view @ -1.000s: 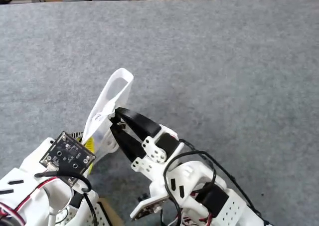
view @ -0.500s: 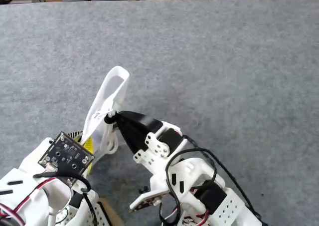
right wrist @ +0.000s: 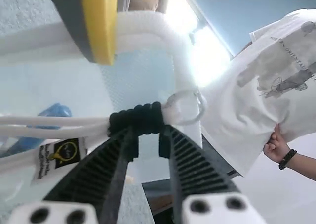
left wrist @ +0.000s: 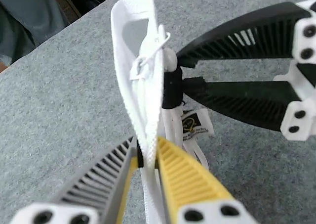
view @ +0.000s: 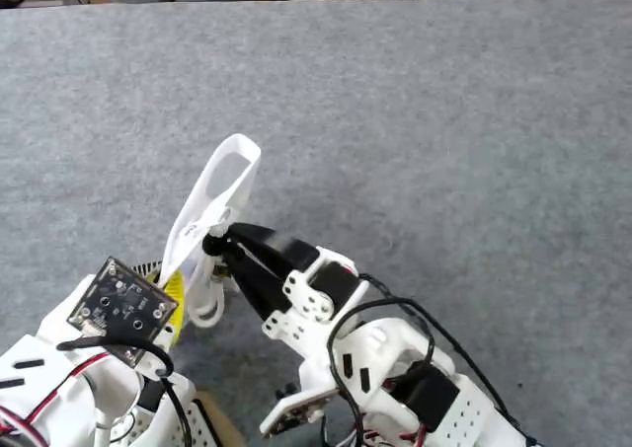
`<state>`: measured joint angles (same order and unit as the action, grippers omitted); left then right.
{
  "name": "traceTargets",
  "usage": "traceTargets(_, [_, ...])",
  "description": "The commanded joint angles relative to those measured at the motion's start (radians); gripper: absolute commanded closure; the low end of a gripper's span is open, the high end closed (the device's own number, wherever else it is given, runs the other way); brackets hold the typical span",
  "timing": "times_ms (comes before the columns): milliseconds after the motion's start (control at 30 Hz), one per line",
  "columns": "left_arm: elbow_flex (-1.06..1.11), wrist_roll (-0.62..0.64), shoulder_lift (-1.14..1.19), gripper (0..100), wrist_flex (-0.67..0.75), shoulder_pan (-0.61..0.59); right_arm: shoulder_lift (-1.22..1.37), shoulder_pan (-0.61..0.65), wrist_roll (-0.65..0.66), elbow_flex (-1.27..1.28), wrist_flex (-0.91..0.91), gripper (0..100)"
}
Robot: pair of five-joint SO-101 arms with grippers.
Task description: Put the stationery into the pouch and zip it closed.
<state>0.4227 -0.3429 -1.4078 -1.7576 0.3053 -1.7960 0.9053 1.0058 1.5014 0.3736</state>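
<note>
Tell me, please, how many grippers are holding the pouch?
1. The left gripper clamps the pouch edge; the right gripper is open at its zip pull. None hidden.

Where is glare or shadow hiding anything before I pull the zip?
Right wrist view: glare from the ceiling light behind the pouch washes out part of its mesh, yet the black pull cord at the open right fingertips stands out. Left wrist view: even light, no glare on the pouch in the left hand. High view: flat light, only faint shadows on the table.
</note>
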Motion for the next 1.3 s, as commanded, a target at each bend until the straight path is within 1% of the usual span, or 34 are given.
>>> traceTargets(0, [-0.033, 0.014, -0.003, 97, 0.029, 0.030, 0.027, 0.040, 0.005, -0.113, 0.084, 93.5])
traceTargets(67, [-0.035, 0.014, -0.003, 97, 0.025, 0.059, 0.027, 0.035, 0.005, -0.151, 0.169, 93.5])
traceTargets(200, [-0.036, 0.020, -0.005, 97, 0.002, 0.170, 0.025, -0.011, 0.009, -0.173, 0.287, 93.5])
traceTargets(333, [-0.025, 0.011, -0.005, 97, 0.000, 0.203, 0.025, -0.011, 0.009, -0.234, 0.368, 93.1])
traceTargets(467, [-0.024, 0.011, -0.005, 97, 0.002, 0.205, 0.025, 0.041, 0.005, -0.329, 0.531, 84.5])
traceTargets(533, [-0.024, 0.011, -0.005, 97, 0.002, 0.205, 0.025, 0.064, 0.005, -0.352, 0.583, 81.3])
traceTargets(700, [0.036, 0.011, -0.005, 97, 0.006, 0.206, 0.027, 0.097, 0.005, -0.364, 0.595, 81.1])
traceTargets(833, [0.042, 0.011, -0.017, 97, 0.008, 0.208, 0.028, 0.094, 0.005, -0.329, 0.568, 81.1])
traceTargets(933, [0.071, 0.011, -0.063, 97, 0.006, 0.199, 0.036, 0.091, 0.005, -0.378, 0.551, 81.1])
traceTargets(1000, [0.104, 0.011, -0.091, 97, 0.006, 0.197, 0.036, 0.091, 0.008, -0.421, 0.589, 81.1])
traceTargets(1167, [0.116, 0.011, -0.107, 97, 0.008, 0.196, 0.028, 0.091, 0.009, -0.515, 0.781, 81.1])
traceTargets(1267, [0.116, 0.011, -0.107, 97, 0.009, 0.196, 0.031, 0.091, 0.009, -0.533, 0.776, 81.1])
